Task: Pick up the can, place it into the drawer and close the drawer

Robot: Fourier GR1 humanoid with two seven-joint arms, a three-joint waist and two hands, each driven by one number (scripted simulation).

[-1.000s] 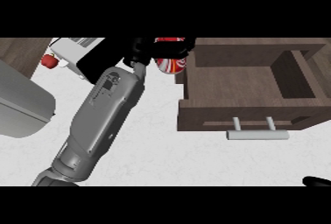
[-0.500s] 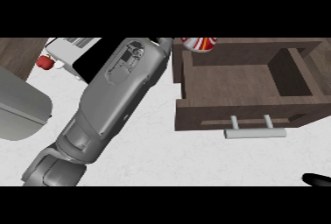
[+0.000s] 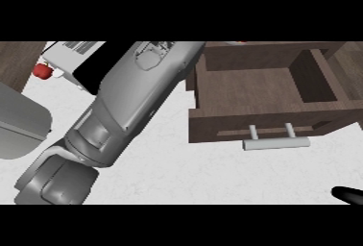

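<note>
Nearest, at lower right edge: tip of right hand (image 3: pixel 346 194) only, finger state cannot be told. Grey left forearm (image 3: pixel 124 108) running diagonally up from lower left across white counter (image 3: pixel 184 173); left hand beyond top edge (out of view). Open wooden drawer (image 3: pixel 266 122) at right, handle (image 3: pixel 276 142) facing near. Can (image 3: pixel 239 43): small red sliver at top edge, above drawer's back wall. Far left: white appliance (image 3: pixel 71 57) with red apple beside it.

You see an open drawer (image 3: pixel 262 96) of dark brown wood grain, matt, with a smooth pale metal handle (image 3: pixel 276 142) on its front. Left of the drawer, the forearm (image 3: pixel 120 115) looks like smooth grey metal with a soft sheen, over a white, faintly marbled counter (image 3: pixel 199 178).
</note>
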